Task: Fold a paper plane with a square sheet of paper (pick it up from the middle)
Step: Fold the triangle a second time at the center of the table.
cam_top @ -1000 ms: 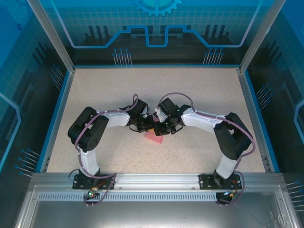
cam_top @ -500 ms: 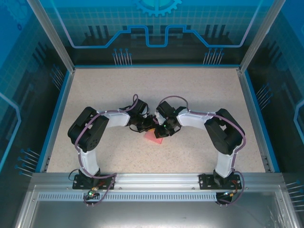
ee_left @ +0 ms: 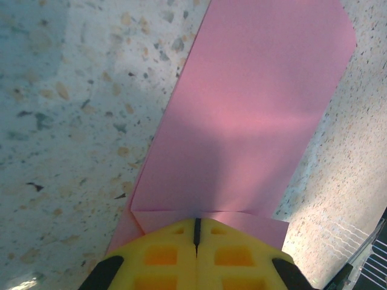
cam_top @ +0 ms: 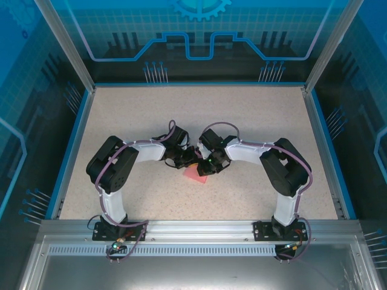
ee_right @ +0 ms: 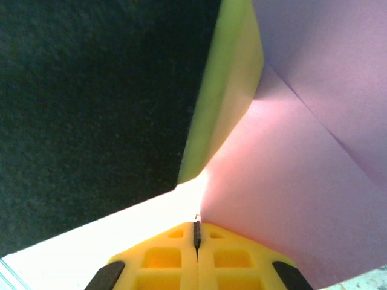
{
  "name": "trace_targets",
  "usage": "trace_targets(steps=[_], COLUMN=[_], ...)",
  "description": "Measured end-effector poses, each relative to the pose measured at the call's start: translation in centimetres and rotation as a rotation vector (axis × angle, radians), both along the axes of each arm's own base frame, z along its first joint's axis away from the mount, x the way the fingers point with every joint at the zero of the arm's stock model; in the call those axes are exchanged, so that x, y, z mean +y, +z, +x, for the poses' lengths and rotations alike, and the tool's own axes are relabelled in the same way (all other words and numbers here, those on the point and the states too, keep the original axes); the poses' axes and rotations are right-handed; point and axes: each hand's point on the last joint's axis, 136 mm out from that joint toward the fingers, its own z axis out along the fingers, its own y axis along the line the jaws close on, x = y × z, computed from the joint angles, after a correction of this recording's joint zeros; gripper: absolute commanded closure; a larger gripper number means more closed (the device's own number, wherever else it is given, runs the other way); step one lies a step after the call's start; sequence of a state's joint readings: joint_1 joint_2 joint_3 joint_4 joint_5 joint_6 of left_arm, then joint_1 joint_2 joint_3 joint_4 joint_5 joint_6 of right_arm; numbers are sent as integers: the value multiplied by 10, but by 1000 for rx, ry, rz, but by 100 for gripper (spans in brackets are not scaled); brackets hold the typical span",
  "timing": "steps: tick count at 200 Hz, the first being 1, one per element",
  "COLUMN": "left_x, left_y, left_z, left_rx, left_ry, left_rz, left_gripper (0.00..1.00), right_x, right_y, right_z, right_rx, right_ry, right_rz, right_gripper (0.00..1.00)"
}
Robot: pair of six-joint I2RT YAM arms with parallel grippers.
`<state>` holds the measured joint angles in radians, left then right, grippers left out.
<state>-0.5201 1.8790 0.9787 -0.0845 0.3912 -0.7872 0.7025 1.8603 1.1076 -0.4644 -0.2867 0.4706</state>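
The pink-red sheet of paper (cam_top: 196,175) lies folded on the speckled table near its middle. In the left wrist view it is a long folded strip (ee_left: 254,109) running away from me, with a cross crease just ahead of my fingers. My left gripper (ee_left: 196,221) is shut, its yellow tips resting on the near end of the paper. My right gripper (ee_right: 196,225) is also shut, its tips at the paper's edge (ee_right: 302,181), close beside a left finger (ee_right: 233,90). From above, both grippers (cam_top: 193,159) (cam_top: 205,168) meet over the paper's far end.
The speckled table (cam_top: 151,121) is bounded by a blue rim and transparent walls. Both arms bend inward from their bases (cam_top: 118,228) (cam_top: 281,229) on the metal rail at the near edge. Open tabletop lies on every side of the paper.
The right arm's elbow swung inward and its gripper lowered slightly onto the paper a second ago; it has held still since. The left arm and paper have not moved.
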Motion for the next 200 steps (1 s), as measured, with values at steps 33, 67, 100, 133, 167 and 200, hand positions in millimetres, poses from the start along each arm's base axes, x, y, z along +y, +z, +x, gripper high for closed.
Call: trace_targets(steps=[33,67,100,133,167,200], left_x=[0,0,0,0,0,0], left_y=[0,0,-1,-1,-1,-1], left_z=[0,0,0,0,0,0], left_rx=[4,11,14,16,16,16], left_ry=[4,13,20,22,22,22], left_rz=[0,0,1,1,1,1], left_gripper=[100,100,100,100,100,100], right_x=[0,-1,-4,-4,-5,-7], right_y=[-1,-2,-7,-7,-7,-7], right_z=[0,0,-5,-5,-6,-11], right_rx=[1,-1,0,-9,-25,-35], right_ry=[0,2,16,19,19,22], right_rz=[-1,-6,-16,-9,5,16], right_gripper=[96,96,96,96,96,96])
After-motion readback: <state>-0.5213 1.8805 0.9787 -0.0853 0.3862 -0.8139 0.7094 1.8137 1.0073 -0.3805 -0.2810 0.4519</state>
